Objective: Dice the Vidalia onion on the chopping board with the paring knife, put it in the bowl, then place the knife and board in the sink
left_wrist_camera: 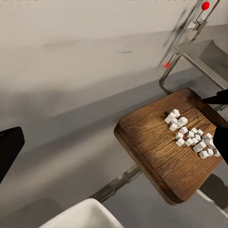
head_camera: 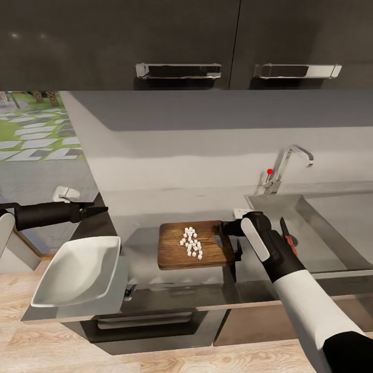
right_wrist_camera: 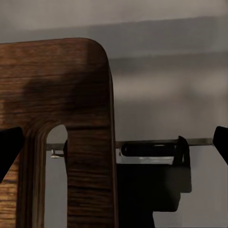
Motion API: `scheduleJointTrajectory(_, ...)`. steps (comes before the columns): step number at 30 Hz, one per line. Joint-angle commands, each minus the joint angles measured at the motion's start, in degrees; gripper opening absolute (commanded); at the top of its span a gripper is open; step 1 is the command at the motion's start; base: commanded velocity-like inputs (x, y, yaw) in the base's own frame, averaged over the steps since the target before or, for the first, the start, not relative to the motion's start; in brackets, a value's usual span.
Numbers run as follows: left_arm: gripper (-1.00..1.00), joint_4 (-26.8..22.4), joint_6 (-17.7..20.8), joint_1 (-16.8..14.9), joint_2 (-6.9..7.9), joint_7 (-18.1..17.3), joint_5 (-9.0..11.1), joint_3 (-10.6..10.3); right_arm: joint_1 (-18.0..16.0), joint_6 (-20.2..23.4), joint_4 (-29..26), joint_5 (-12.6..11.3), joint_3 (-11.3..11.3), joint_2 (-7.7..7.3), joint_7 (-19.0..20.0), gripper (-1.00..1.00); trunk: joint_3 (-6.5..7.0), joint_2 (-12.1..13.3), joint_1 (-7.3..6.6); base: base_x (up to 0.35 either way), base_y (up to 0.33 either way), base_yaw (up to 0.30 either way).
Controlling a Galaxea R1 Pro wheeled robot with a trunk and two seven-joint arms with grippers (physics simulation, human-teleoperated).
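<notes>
The dark wooden chopping board (head_camera: 171, 251) lies on the grey countertop (head_camera: 145, 207), with small white cubes of diced onion (head_camera: 190, 242) heaped on its middle. My right gripper (head_camera: 232, 239) stands open at the board's slotted handle end (right_wrist_camera: 90, 142), one finger on each side of that short edge. The red-handled paring knife (head_camera: 290, 242) rests in the sink, just beyond my right forearm. At the counter's left end sits the white bowl (head_camera: 77, 269). My left gripper (head_camera: 97, 210) hovers open above and behind the bowl, empty.
The chrome tap (head_camera: 290, 160) with its red-tipped lever (head_camera: 269, 171) stands behind the sink. Black upper cabinets (head_camera: 181, 36) hang overhead. A dark oven front (head_camera: 150, 324) sits under the counter edge, with light wood floor (head_camera: 46, 347) below.
</notes>
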Motion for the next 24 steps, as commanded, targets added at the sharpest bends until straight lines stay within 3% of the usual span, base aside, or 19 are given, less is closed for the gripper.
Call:
scheduleJointTrajectory(1, 1.00, -0.01, 0.21, -0.06, 0.01, -0.28, -0.13, 0.04, -0.06, 0.11, 0.03, -0.60, 0.18, -0.06, -0.60, 1.00, -0.07, -0.06, 0.01, 0.000, 0.000, 0.000)
scheduleJointTrajectory(24, 1.00, -0.01, 0.21, -0.03, 0.01, -0.28, -0.13, 0.08, -0.06, 0.03, 4.55, -0.60, 0.02, -0.06, -0.54, 1.00, -0.07, -0.06, 0.01, 0.000, 0.000, 0.000)
